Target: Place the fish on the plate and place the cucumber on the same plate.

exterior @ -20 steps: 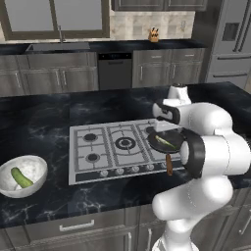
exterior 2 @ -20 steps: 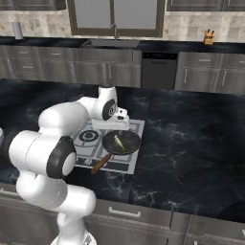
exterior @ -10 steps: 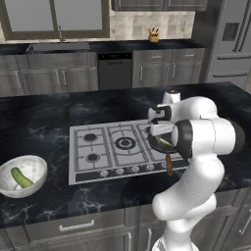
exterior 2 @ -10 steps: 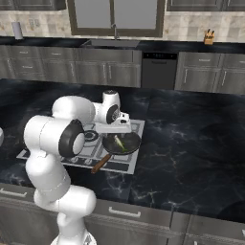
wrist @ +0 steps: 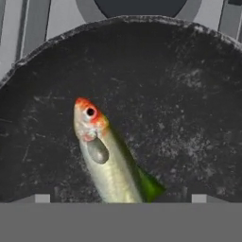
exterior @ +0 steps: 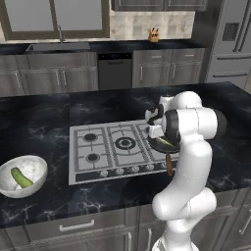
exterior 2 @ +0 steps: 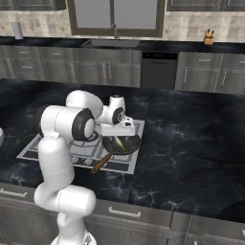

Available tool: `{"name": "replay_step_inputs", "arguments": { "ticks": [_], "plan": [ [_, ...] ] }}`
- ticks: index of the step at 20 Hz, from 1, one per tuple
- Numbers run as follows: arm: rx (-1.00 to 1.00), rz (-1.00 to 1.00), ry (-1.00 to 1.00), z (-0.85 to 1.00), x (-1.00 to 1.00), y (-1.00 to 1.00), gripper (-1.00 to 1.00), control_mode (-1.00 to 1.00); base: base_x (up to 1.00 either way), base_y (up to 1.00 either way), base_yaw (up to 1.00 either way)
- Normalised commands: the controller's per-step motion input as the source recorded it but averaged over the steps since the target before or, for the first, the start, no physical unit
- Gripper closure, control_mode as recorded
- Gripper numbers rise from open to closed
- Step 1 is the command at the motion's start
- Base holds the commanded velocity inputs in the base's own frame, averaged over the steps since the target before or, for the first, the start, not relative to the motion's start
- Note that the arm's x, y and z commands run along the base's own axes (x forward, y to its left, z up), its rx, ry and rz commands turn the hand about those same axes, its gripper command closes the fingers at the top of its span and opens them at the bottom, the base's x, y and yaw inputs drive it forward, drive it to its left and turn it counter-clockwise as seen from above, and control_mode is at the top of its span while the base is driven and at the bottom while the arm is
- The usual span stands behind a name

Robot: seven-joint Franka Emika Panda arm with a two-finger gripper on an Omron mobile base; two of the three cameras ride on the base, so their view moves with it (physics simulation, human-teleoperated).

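The gripper [exterior 2: 123, 135] hangs wide open and empty just above the black frying pan [exterior 2: 113, 146] at centre frame. The fish [wrist: 109, 160] lies in that pan. The cucumber [exterior: 20, 177] rests in the white bowl [exterior: 34, 167] on the tabletop [exterior: 44, 117], lower left.

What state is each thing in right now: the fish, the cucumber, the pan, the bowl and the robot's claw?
fish: lying flat in the frying pan, not gripped.
frying pan: on the stove, handle pointing toward the robot.
cucumber: resting in the white bowl.
white bowl: upright on the counter, left of the stove.
gripper: open, poised right above the fish.
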Motion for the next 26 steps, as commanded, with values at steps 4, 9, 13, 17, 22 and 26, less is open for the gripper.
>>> {"name": "replay_step_inputs", "arguments": {
  "ticks": [4,9,13,17,22,26],
  "plan": [
    [0.0,0.0,0.08,-0.35,0.17,-0.01,-1.0,-1.0,0.0,0.0,0.0],
    [0.0,0.0,0.07,-0.34,0.11,0.0,-1.0,-1.0,0.0,0.0,0.0],
    [0.0,0.0,0.01,-0.18,0.01,0.0,-1.0,-1.0,0.0,0.0,0.0],
    [0.0,0.0,0.0,-0.08,0.0,0.0,1.0,-1.0,0.0,0.0,0.0],
    [0.0,0.0,0.0,-0.02,0.0,0.0,1.0,-1.0,0.0,0.0,0.0],
    [0.0,0.0,0.0,-0.01,0.0,0.0,1.0,-1.0,0.0,0.0,0.0]
  ]
}}
